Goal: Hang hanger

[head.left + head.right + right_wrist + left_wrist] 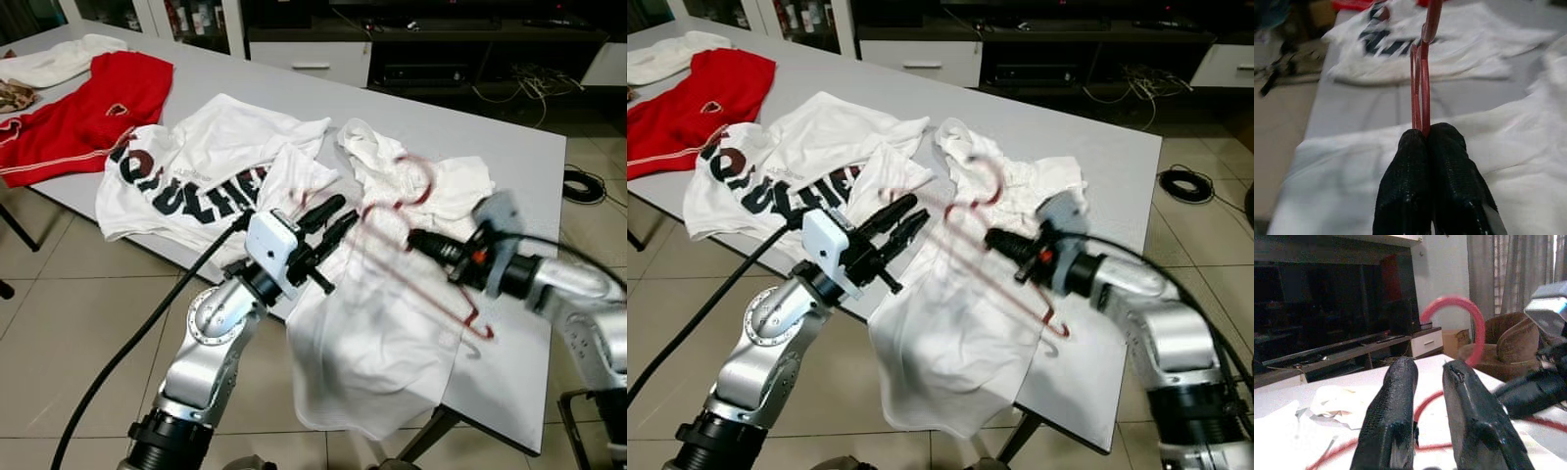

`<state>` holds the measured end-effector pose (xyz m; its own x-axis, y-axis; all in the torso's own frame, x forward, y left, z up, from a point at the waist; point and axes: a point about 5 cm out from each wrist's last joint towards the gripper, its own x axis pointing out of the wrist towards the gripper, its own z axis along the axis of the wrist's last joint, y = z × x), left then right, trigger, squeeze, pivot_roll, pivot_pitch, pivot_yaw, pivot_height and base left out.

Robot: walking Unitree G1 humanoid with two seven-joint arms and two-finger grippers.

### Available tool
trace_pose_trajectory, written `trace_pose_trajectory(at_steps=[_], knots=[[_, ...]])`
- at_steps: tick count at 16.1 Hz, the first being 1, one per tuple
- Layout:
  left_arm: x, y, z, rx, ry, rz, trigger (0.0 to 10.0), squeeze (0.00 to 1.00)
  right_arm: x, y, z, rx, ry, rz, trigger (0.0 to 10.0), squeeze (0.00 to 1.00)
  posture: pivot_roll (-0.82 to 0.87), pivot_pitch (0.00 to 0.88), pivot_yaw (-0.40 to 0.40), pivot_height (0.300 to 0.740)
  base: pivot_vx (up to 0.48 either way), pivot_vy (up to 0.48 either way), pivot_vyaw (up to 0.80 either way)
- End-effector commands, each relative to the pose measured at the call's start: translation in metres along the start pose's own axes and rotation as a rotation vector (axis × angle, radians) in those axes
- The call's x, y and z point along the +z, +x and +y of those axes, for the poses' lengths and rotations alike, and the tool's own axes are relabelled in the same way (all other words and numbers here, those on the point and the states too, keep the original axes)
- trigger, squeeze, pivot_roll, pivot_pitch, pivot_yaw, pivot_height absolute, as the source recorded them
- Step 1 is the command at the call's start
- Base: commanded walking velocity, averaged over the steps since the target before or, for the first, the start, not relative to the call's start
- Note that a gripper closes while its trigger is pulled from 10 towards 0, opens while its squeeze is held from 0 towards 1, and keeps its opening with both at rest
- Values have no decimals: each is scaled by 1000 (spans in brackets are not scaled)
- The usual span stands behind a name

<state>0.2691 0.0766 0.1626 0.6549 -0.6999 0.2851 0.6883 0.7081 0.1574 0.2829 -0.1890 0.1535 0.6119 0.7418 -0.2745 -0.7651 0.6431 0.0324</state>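
A thin red hanger [1420, 83] is up off the grey table [529, 166], and my right gripper [411, 238] is shut on its wire at the table's right side. The hanger looks motion-blurred over a plain white shirt [372, 333] that is spread out and drapes over the near table edge. My left gripper [345, 211] hovers just left of the hanger, open with nothing between its fingers. In the left wrist view the hanger's hook [1476, 318] curves up beyond the fingertips [1400, 377].
A white shirt with black lettering [196, 166] lies at the table's middle left and a red shirt [88, 117] further left. A low TV cabinet [313, 54] stands behind the table. Cables [585, 184] lie on the tiled floor to the right.
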Motion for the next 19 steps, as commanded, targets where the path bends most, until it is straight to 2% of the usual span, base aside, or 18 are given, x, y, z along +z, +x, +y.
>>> trace_pose_trajectory(at_steps=[1, 2, 3, 5, 6, 7, 8, 10, 12, 14, 15, 17, 19], knots=[[1, 0, 1, 2, -18, 0, 10000, 0, -3, 0, 5, 28, -14, 43, 5098, 0, -110, 0, 32, 736, 0, 0, 0], [1, 0, 1, 1, -27, 1, 10000, 0, -13, 2, 7, 43, -15, 106, 6431, 0, -102, 0, 31, 736, 0, 0, 0], [1, 0, 1, 2, -32, 5, 10000, 0, -18, 3, 8, 45, -30, 140, 7216, 0, -102, 0, 31, 736, 0, 0, 0], [0, -2, 1, 2, -38, 14, 10000, 0, -28, 7, 3, 4, -68, 218, 7333, 0, -102, 0, 31, 736, 0, 0, 0], [0, -4, 1, 6, -27, 22, 10000, 0, -31, 12, -10, -110, -99, 262, 6902, 0, -92, 0, 30, 736, 0, 0, 0], [-1, -4, 1, 7, -17, 25, 10000, 0, -31, 14, -24, -225, -124, 281, 7843, 0, -92, 0, 30, 736, 0, 0, 0], [0, -4, 1, 7, -12, 25, 10000, 0, -26, 15, -37, -331, -143, 278, 8353, 0, -92, 0, 30, 736, 0, 0, 0], [0, -4, 1, 8, -9, 24, 10000, 0, -23, 15, -45, -391, -152, 278, 8745, 0, -82, 0, 30, 736, 0, 0, 0], [1, -5, 3, 10, -2, 27, 10000, 0, -23, 10, -63, -529, -184, 286, 8235, 0, -77, 0, 32, 736, 0, 0, 0], [1, -5, 3, 11, 0, 28, 10000, 0, -24, 9, -69, -586, -183, 270, 8039, 0, -76, 0, 34, 736, 0, 0, 0], [1, -6, 3, 11, 0, 28, 10000, 0, -22, 9, -71, -615, -181, 249, 7412, 0, -77, 0, 38, 736, 0, 0, 0], [2, -4, 3, 3, 4, 28, 10000, 0, -12, 11, -77, -679, -181, 167, 6863, 0, -80, 0, 43, 736, 0, 0, 0], [2, -3, 4, -4, 7, 29, 10000, 0, -3, 11, -82, -725, -180, 85, 6745, 0, -86, 0, 45, 736, 0, 0, 0]])
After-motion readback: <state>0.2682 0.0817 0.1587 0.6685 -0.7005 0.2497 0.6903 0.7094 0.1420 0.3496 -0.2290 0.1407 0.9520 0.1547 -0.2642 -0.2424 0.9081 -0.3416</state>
